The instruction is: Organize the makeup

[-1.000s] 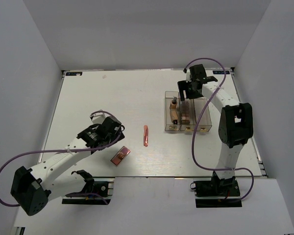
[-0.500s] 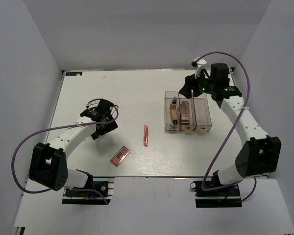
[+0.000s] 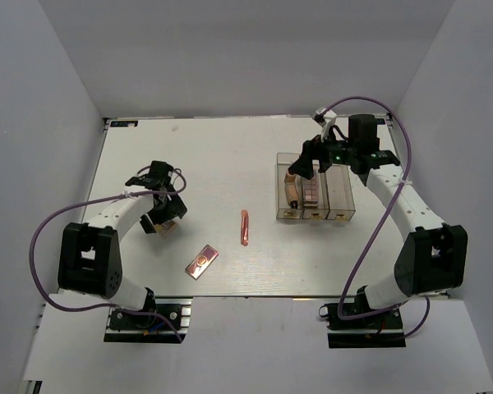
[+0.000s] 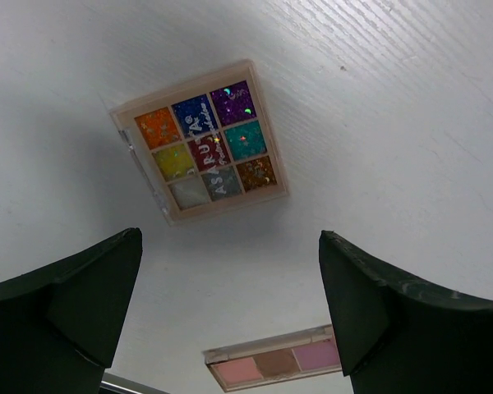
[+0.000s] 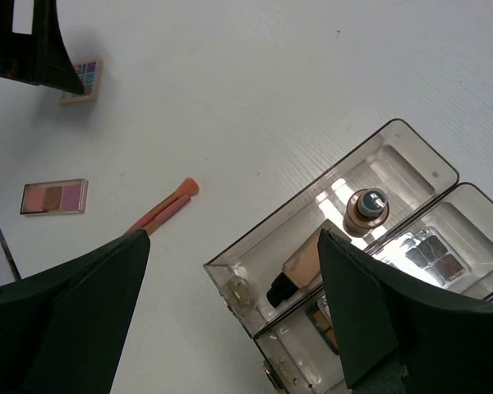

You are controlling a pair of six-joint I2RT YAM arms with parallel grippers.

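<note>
left gripper [image 4: 230,238] hangs wide open and empty over a square nine-colour eyeshadow palette [image 4: 201,139], upper left in its view. a pink three-pan palette [image 4: 275,361] lies at the bottom edge. right gripper [image 5: 234,238], also spread wide and empty, hovers by a clear three-compartment box [image 5: 398,168] at lower right, which holds a small tan bottle [image 5: 367,209] and a beige tube [image 5: 304,263]. a thin pink stick [image 3: 245,227] lies in the centre of the overhead view.

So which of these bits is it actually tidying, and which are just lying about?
Job: glitter palette, pink palette, pink stick, tan bottle, beige tube, the clear box they go in.
Just there: white table, purple cables.
</note>
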